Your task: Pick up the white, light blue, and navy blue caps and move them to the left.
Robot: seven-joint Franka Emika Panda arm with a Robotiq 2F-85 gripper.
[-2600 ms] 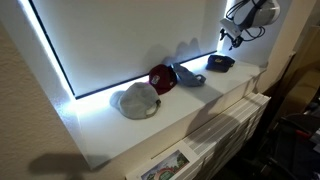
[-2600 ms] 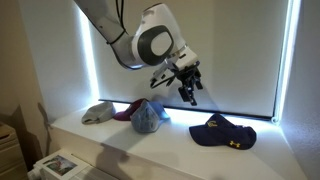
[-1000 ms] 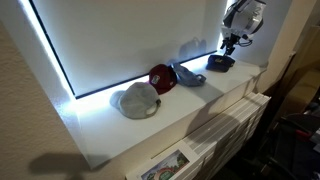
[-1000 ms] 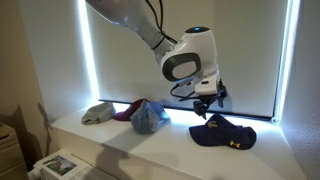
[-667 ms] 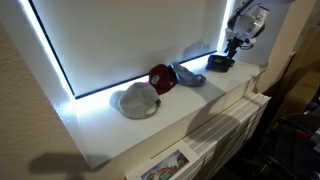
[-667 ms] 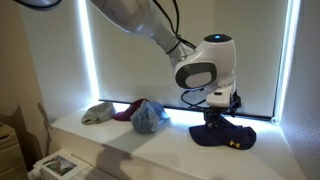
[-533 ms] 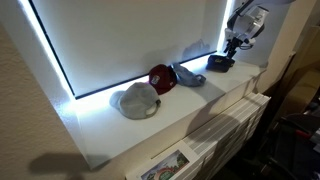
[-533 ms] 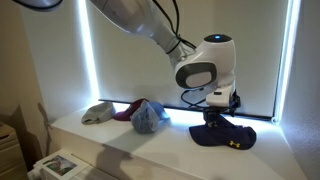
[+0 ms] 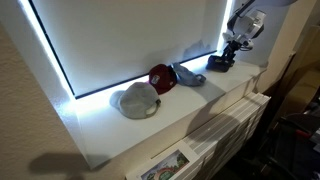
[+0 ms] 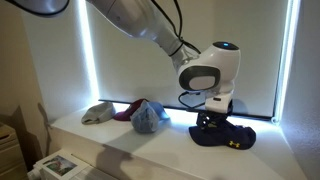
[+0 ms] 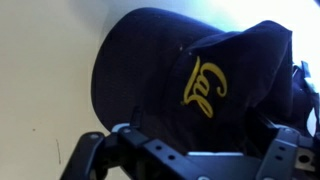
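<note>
The navy blue cap (image 10: 228,136) with a yellow script logo lies at the end of the white ledge, also seen in an exterior view (image 9: 221,62). My gripper (image 10: 210,123) is low over its crown, jaws open, one on each side of the dome. In the wrist view the navy cap (image 11: 190,70) fills the frame, with the gripper (image 11: 200,125) straddling its near part. The light blue cap (image 10: 148,117) and the white cap (image 10: 97,112) lie further along the ledge, also visible in an exterior view, light blue (image 9: 187,74) and white (image 9: 137,100).
A maroon cap (image 9: 162,77) lies between the white and light blue caps. A window blind with lit edges (image 10: 86,60) stands right behind the ledge. The ledge's front edge (image 9: 190,110) drops to a radiator below. Papers (image 10: 55,165) lie lower down.
My gripper has moved down onto the navy cap. The caps have not moved.
</note>
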